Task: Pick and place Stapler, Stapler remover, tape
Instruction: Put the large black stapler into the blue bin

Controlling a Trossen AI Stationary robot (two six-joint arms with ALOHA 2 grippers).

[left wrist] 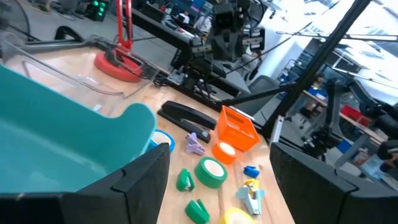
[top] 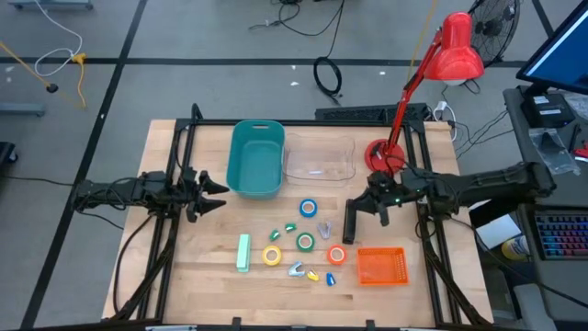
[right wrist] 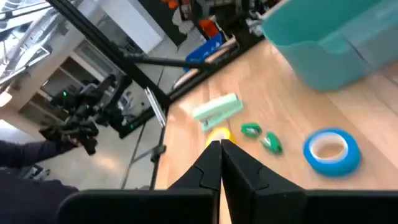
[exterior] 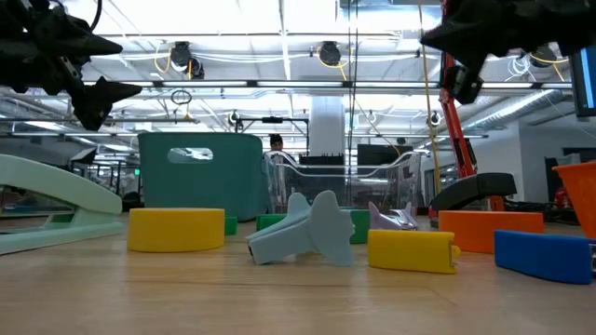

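Observation:
A black stapler point(top: 350, 222) and a mint stapler point(top: 243, 252) lie flat on the table. Between them lie the blue point(top: 309, 209), green point(top: 305, 242), yellow point(top: 272, 256) and orange point(top: 336, 255) tape rolls, among small claw-like staple removers such as a green one point(top: 288, 225) and a purple one point(left wrist: 196, 145). My left gripper point(top: 217, 189) hovers open at the table's left, beside the teal bin point(top: 255, 158). My right gripper point(right wrist: 219, 152) is shut and empty, raised above the table just right of the black stapler.
A clear bin point(top: 320, 158) stands right of the teal bin at the far side. An orange basket point(top: 380, 265) sits near the front right. A red desk lamp's base point(top: 381, 154) stands at the far right, behind my right arm.

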